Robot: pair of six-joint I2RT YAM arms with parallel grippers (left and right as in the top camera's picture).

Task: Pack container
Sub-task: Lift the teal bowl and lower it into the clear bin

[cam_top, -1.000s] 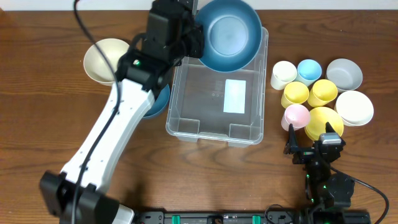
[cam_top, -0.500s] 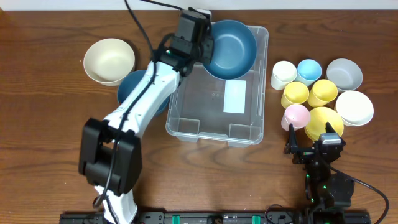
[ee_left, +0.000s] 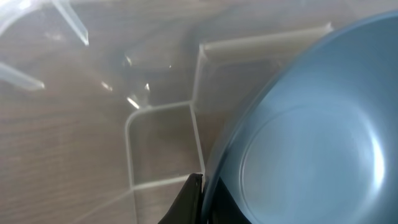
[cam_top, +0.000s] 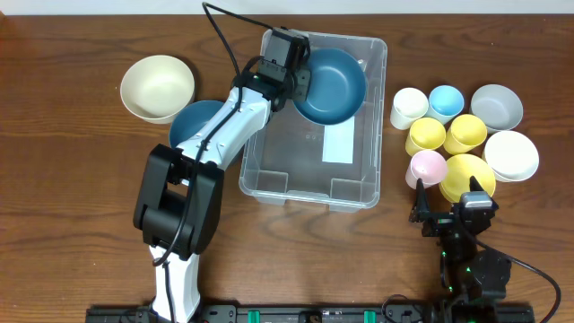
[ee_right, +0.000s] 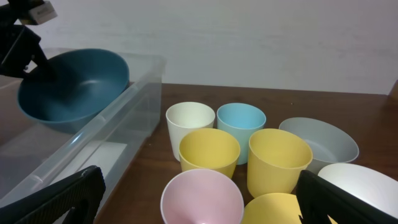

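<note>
While the container [cam_top: 289, 163] sat central on the desk [cam_top: 72, 197], the left fingers [ee_left: 188, 200], closed tight, held the dark blue bowl [cam_top: 334, 85] at its far end; the right fingers [ee_right: 65, 198] stood wide apart, holding nothing.

A robot lab bench, not a home: a bare wooden table [cam_top: 54, 224] standing against a plain white wall [ee_right: 280, 43], with a white-and-black robot arm [cam_top: 193, 170] and a black one [cam_top: 466, 247] mounted at a black rail [cam_top: 224, 315] (green connectors showing) along the table's near edge.
</note>
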